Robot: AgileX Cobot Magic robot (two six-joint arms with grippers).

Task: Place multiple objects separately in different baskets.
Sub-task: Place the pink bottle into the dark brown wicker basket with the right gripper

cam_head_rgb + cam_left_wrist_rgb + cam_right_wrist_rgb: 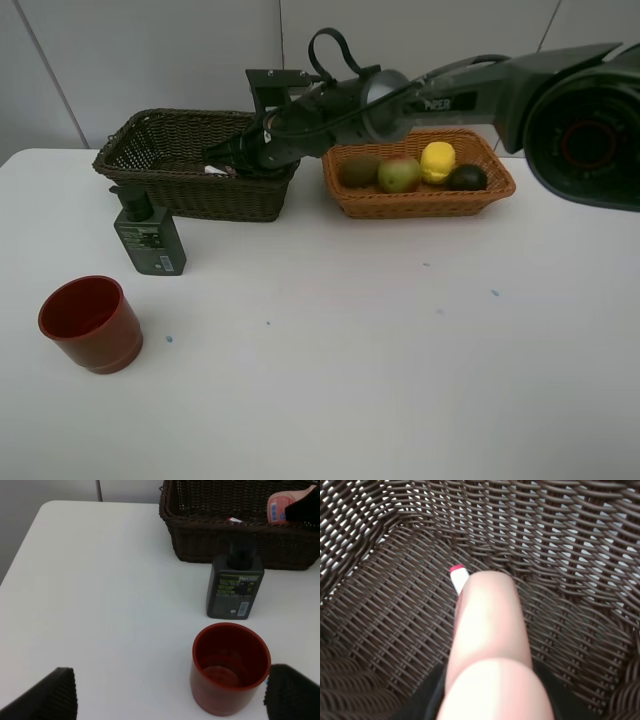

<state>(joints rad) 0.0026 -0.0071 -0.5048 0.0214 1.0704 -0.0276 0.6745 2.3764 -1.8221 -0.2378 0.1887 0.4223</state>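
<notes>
Wicker baskets, two of them, stand side by side at the back of the white table (350,380). The dark brown basket (210,195) is deeper and on the left, and the light orange-tan basket (420,204) is shallower and on the right.

The right arm reaches across the middle, and the right gripper (225,157) dips over the dark basket's right end. It is clamped around the pink bottle (280,505), which hangs inside the basket above the weave. The bottle's long axis runs straight on from the fingers, and its free rounded end slants down toward the basket floor. I can't make out its cap.

The left gripper (172,697) hovers over the front left of the table with its jaws spread wide and nothing between them.

The dark green pump bottle (150,240) stands upright just in front of the dark basket's left corner. Its pump head is on top and its label faces forward.

The red cup (90,322) sits upright, mouth up, nearer the front edge and apart from the pump bottle.

Four fruits lie in a row in the tan basket. From left to right they are the brown kiwi (358,170), the green-red pear (398,174), the yellow lemon (437,161) and the dark green round fruit (466,178).

The white marker (459,577) lies flat on the dark basket's floor under the pink bottle's tip. Its red end points away from the gripper, and the rest of it is hidden.
</notes>
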